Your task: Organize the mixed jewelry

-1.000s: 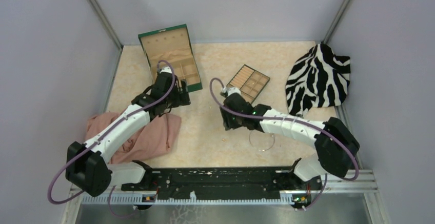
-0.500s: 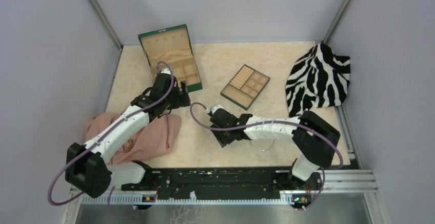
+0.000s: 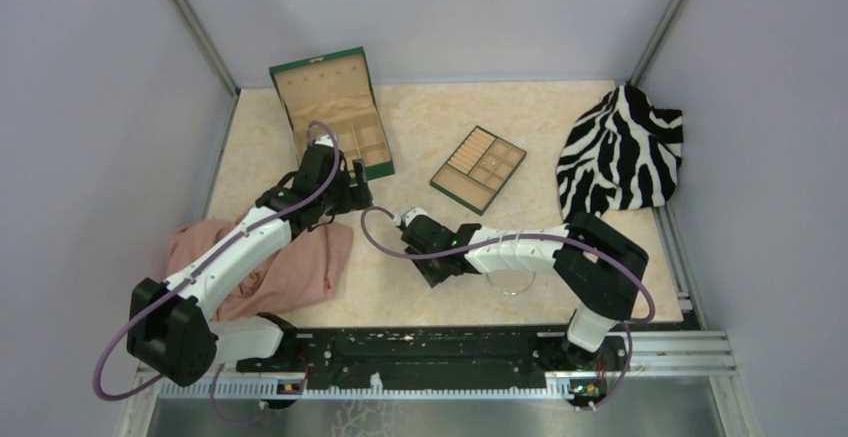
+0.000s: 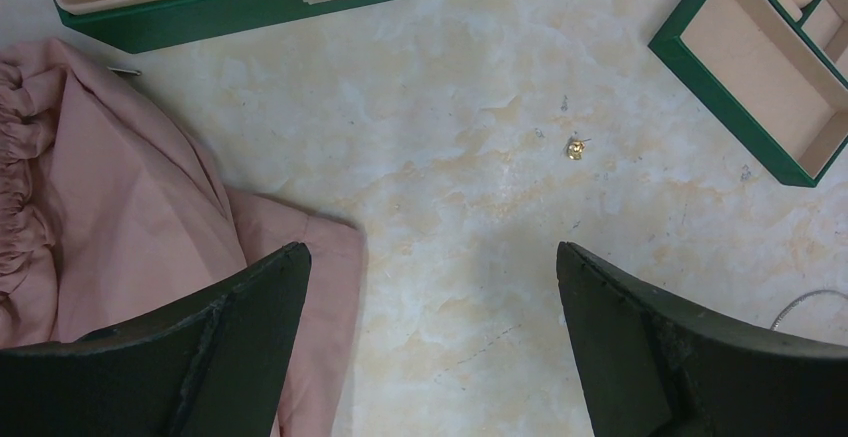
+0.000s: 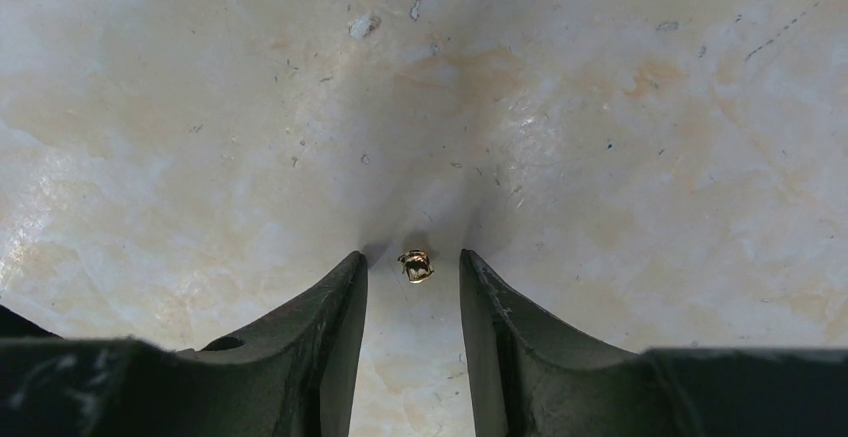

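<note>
A tiny gold piece (image 5: 415,265) lies on the marble table between the fingertips of my right gripper (image 5: 413,262). The jaws are a narrow gap apart and touch neither side of it. In the top view the right gripper (image 3: 432,260) is low over the table, and it hides this piece. A thin silvery hoop (image 3: 510,282) lies just right of it. My left gripper (image 4: 430,252) is wide open and empty above bare table, and sits near the green box in the top view (image 3: 355,190). A second gold piece (image 4: 574,147) lies beyond it.
The open green box (image 3: 335,107) stands at the back left, and its front wall shows in the left wrist view (image 4: 200,2). The tan compartment tray (image 3: 478,168) sits mid-table. A pink cloth (image 3: 285,262) lies at the left and a zebra-print cloth (image 3: 620,152) at the right.
My right gripper has moved from beside the tray toward the near left and down to the table, ending around the gold piece. The left arm has barely moved.
</note>
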Available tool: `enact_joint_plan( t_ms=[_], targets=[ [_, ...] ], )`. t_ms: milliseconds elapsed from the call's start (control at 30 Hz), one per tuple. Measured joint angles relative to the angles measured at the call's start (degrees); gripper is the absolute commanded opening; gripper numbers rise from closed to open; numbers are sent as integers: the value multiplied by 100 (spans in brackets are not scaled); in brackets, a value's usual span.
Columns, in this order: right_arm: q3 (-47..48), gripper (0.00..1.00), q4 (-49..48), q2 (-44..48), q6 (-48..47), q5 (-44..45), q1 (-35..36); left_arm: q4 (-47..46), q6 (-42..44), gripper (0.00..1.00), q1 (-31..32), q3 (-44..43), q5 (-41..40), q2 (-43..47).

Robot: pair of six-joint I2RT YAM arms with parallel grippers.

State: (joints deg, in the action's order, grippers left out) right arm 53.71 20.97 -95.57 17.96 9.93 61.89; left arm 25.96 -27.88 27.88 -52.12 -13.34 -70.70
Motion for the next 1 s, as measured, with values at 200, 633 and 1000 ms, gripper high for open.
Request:
enact_joint_plan(
  t_ms=[200,633,1000],
  targets=[
    [11,29,-31,-20,-22,57,4,-24,-4,99,0,37,55,0],
    [11,9,-35,-20,7,157,26,-31,-68,99,0,55,101,0],
    [188,8,280,197,186,299,-271,-31,-66,99,0,55,96,0]
  ],
)
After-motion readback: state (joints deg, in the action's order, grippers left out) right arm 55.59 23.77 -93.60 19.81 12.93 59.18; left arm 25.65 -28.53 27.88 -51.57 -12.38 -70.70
